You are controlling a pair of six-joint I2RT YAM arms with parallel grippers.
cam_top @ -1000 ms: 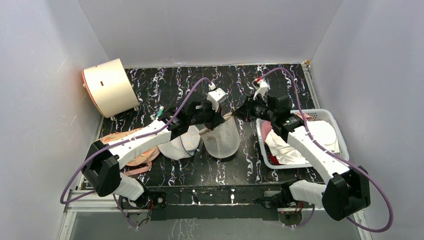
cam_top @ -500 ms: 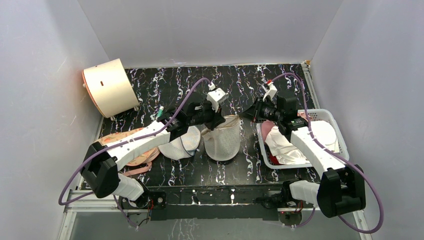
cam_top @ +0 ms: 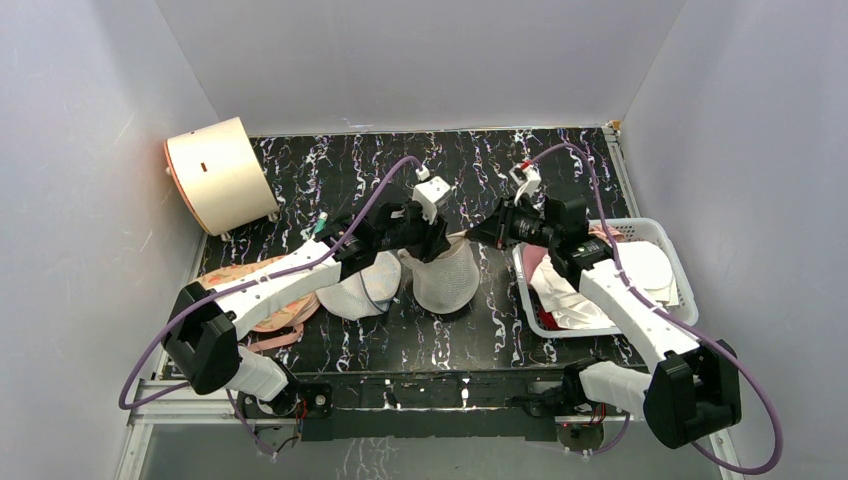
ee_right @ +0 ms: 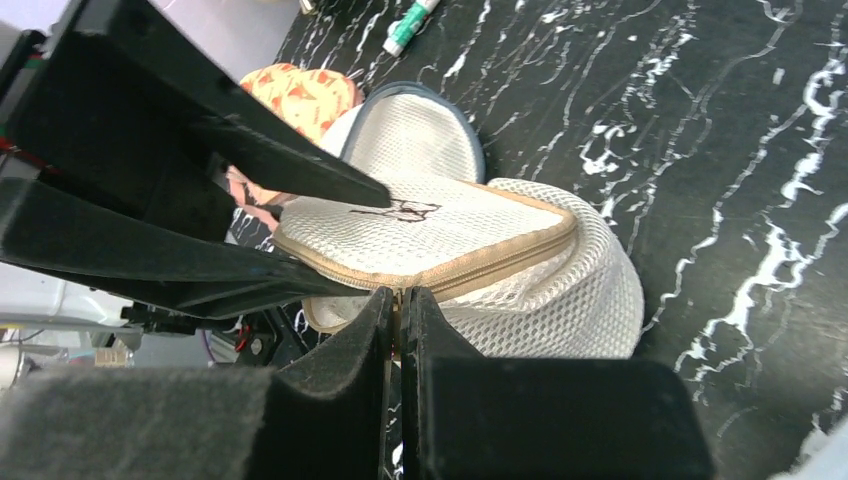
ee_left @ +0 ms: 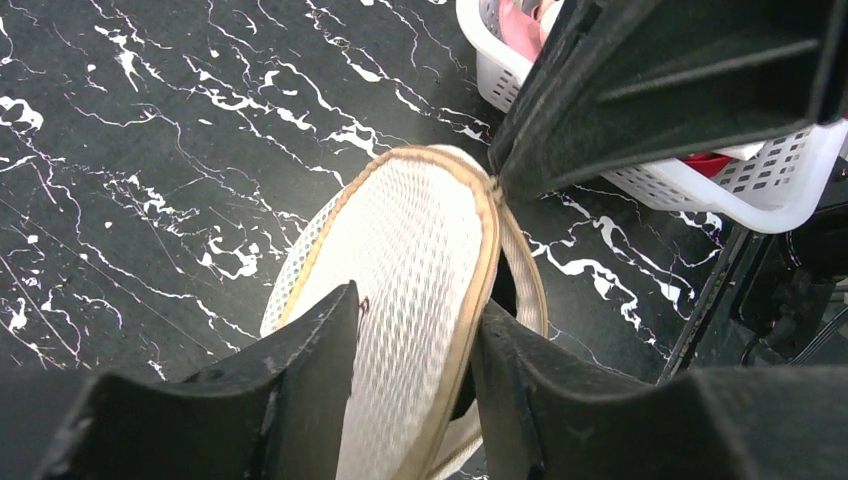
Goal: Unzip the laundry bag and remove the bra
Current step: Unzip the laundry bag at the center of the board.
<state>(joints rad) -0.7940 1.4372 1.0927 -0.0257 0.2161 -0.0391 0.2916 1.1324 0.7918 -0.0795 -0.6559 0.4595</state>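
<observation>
The cream mesh laundry bag (cam_top: 447,278) stands on edge at mid table. Its flat face with the black drawing (ee_right: 400,212) faces up. My left gripper (cam_top: 426,243) is opening at that flat face and its tan rim (ee_left: 415,370). My right gripper (cam_top: 480,234) is shut on the zipper pull (ee_right: 400,300) at the tan zipper (ee_right: 500,255) on the bag's top edge. A dark gap (ee_left: 505,290) shows under the rim. The bra is hidden.
A white basket (cam_top: 668,245) of clothes sits under the right arm. A white dome-shaped mesh bag (cam_top: 360,290) and a peach bra (cam_top: 265,300) lie left of the laundry bag. A green marker (cam_top: 322,222) and a cream drum (cam_top: 220,175) are at the back left.
My right gripper swung right, away from the bag, then came back left to its top edge. The bag spread wider, then drew narrower again. My left gripper stayed on it.
</observation>
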